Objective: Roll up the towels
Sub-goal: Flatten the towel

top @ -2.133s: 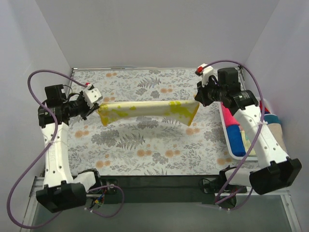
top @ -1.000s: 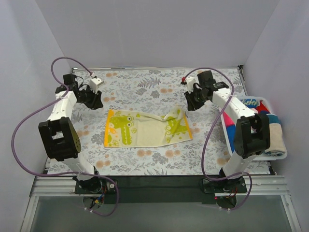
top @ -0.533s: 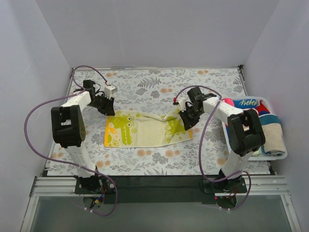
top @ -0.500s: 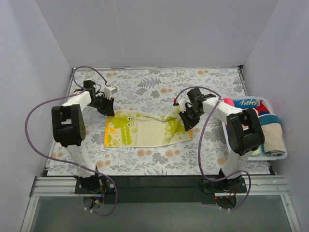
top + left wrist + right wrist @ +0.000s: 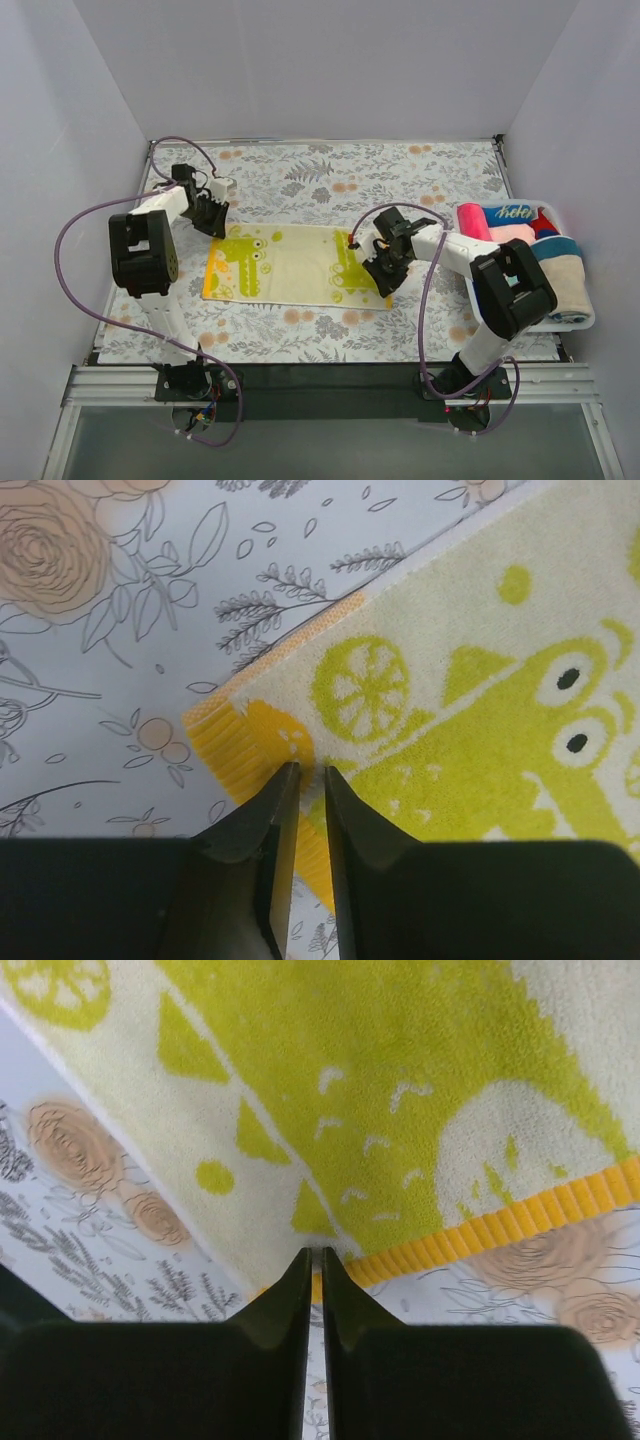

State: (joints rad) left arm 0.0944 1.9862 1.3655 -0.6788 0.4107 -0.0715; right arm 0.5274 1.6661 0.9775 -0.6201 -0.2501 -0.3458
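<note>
Floral tablecloth, flat terry towel (yellow, rectangular)

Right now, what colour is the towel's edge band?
Orange, ribbed band on the yellow-green towel; best in right wrist view.

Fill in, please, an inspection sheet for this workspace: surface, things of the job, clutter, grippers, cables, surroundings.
surface: floral table covering, lying flat.
job's things: yellow towel spread flat in the middle; more towels, pink, red, blue and beige, in the white basket at the right.
clutter: nothing seen.
grippers: left gripper at the towel's far left corner, jaws nearly together; right gripper at its right hem, jaws shut; a grip cannot be confirmed on either.
cables: purple cables loop loosely beside both arms.
surroundings: plain white walls; nothing else seen.
</note>
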